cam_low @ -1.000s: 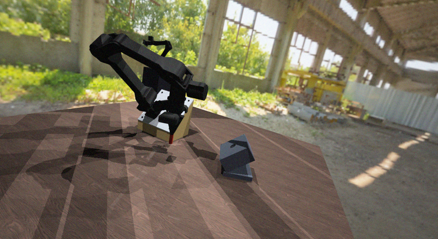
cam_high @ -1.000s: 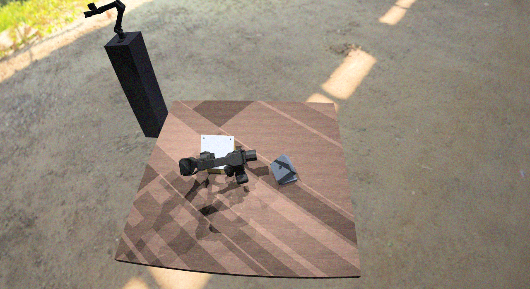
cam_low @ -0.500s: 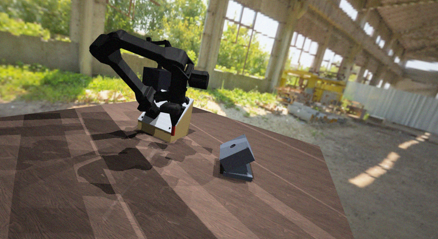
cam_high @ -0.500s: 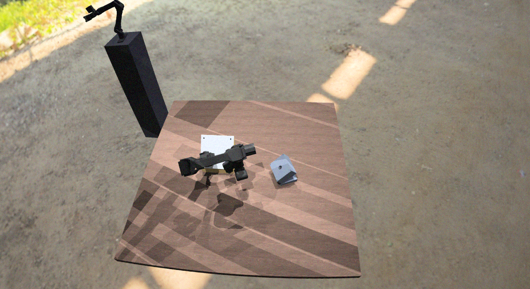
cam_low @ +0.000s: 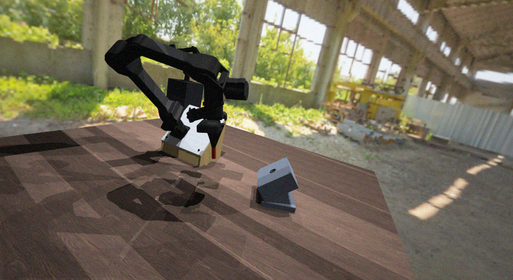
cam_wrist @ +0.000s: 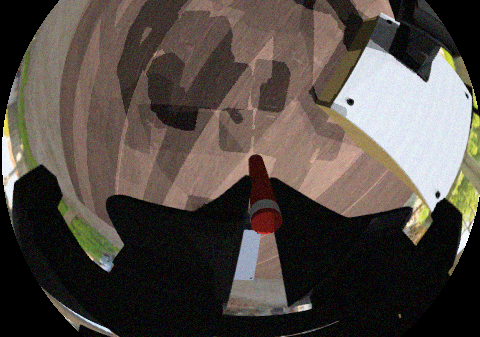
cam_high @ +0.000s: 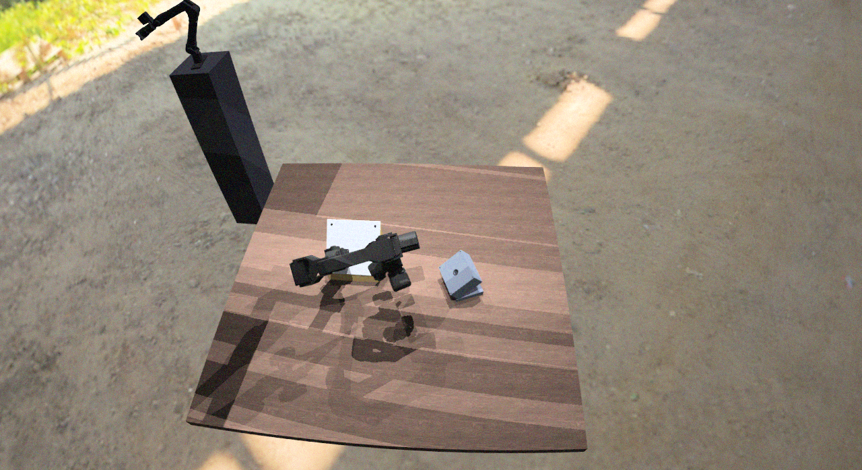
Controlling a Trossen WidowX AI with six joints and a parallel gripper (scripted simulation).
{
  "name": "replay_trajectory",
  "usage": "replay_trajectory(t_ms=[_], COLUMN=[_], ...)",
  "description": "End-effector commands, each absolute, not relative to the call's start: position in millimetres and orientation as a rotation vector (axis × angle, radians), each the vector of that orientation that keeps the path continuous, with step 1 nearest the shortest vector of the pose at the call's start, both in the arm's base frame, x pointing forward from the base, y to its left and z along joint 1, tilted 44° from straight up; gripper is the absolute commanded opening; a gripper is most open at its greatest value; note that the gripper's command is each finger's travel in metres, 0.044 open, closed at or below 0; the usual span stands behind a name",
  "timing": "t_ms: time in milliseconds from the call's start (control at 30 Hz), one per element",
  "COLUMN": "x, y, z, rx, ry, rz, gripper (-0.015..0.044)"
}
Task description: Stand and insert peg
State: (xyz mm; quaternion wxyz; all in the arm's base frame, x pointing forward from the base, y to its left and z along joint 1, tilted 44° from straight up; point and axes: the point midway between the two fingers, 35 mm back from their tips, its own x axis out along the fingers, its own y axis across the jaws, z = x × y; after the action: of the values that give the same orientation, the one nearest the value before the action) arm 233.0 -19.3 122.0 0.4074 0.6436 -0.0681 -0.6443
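Note:
My gripper (cam_low: 214, 145) (cam_wrist: 259, 182) is shut on the red peg (cam_low: 214, 153) (cam_wrist: 257, 169). The peg hangs upright above the table, with its grey-white band (cam_wrist: 264, 206) near the top and its plain end down. In the top view the gripper and arm hide the peg. The grey sloped panel (cam_high: 462, 279) (cam_low: 277, 176) stands apart from the peg, to its right in the top and exterior views. Its hole (cam_high: 455, 272) (cam_low: 272, 171) is empty and faces up at a slant. Part of the panel (cam_wrist: 247, 257) shows between the fingers in the wrist view.
The arm's white-topped base block (cam_high: 354, 231) (cam_low: 199, 138) (cam_wrist: 400, 117) stands on the table (cam_high: 493, 371) (cam_low: 229, 242), close beside the raised peg. A tall black pillar (cam_high: 225, 129) with a small dark arm stands beyond the table's back left corner. Arm shadows fall across the table.

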Motion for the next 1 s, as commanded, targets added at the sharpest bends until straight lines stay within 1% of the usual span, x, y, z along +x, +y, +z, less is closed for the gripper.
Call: replay_trajectory(t_ms=[0,967], x=[243,296], y=[-13,17], z=[123,132], rx=[1.648,1.735], ry=[-0.132,0.065], rz=[-1.584,-1.315], gripper=[0.0000,0.0000])
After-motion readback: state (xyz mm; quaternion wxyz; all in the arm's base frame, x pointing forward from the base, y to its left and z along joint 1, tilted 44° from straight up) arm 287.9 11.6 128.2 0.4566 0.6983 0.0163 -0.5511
